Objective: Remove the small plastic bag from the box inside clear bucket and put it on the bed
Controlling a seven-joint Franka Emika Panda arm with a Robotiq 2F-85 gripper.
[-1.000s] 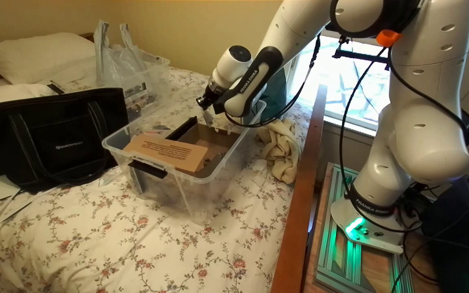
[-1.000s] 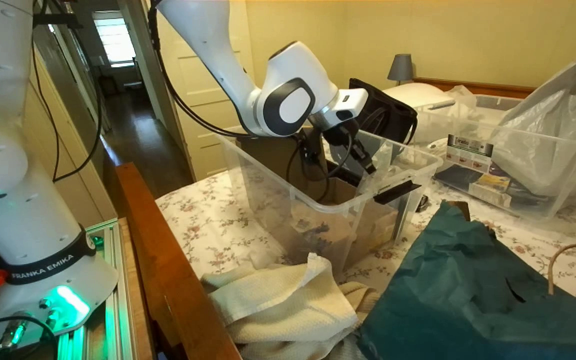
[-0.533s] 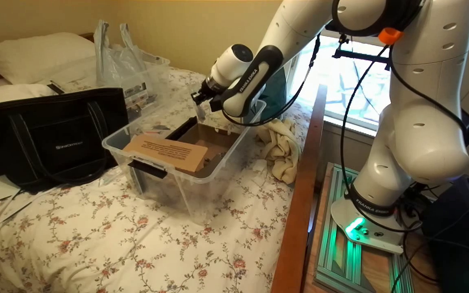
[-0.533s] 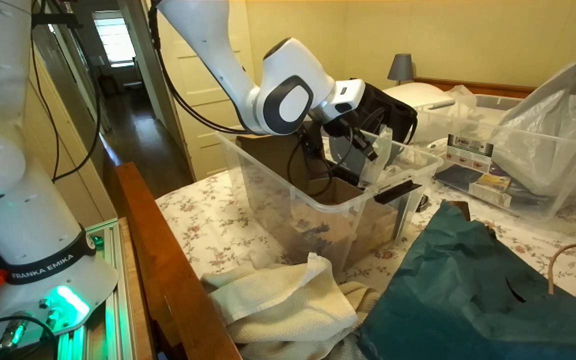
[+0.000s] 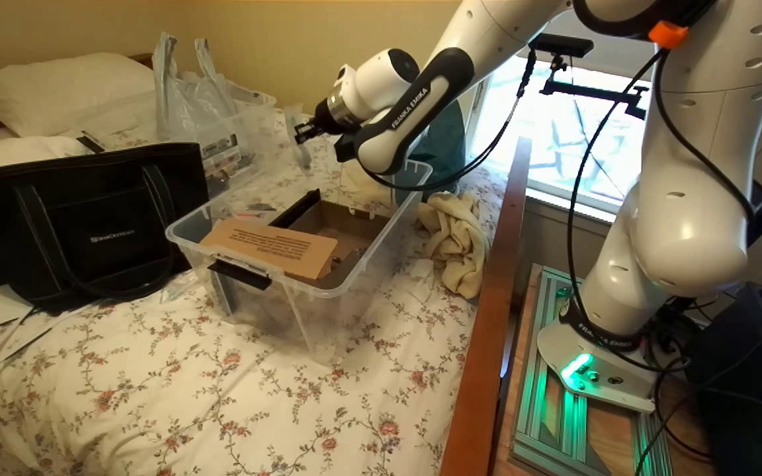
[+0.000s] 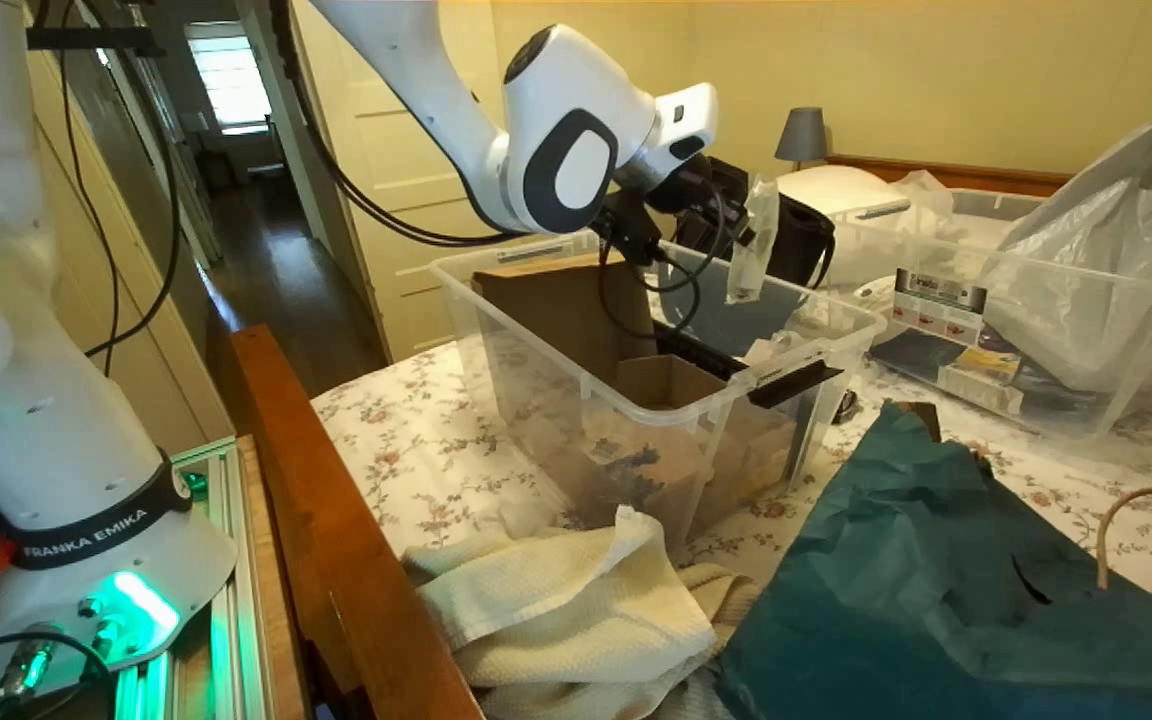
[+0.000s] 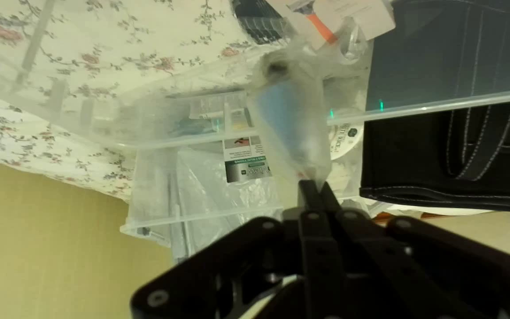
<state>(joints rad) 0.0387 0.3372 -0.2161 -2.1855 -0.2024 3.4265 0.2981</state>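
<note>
Near the tub (image 6: 548, 412), that gripper (image 7: 316, 186) pinches the small bag (image 6: 756, 248) by its edge; any jolt could free it.

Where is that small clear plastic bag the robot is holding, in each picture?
In an exterior view: the small clear plastic bag is above centre, slightly left.
In an exterior view: the small bag is above centre, toward the right.
Wrist view: the small bag, blurred, is above centre, slightly right.
Shared landmark: the black fabric tote bag, in both exterior views too.
</note>
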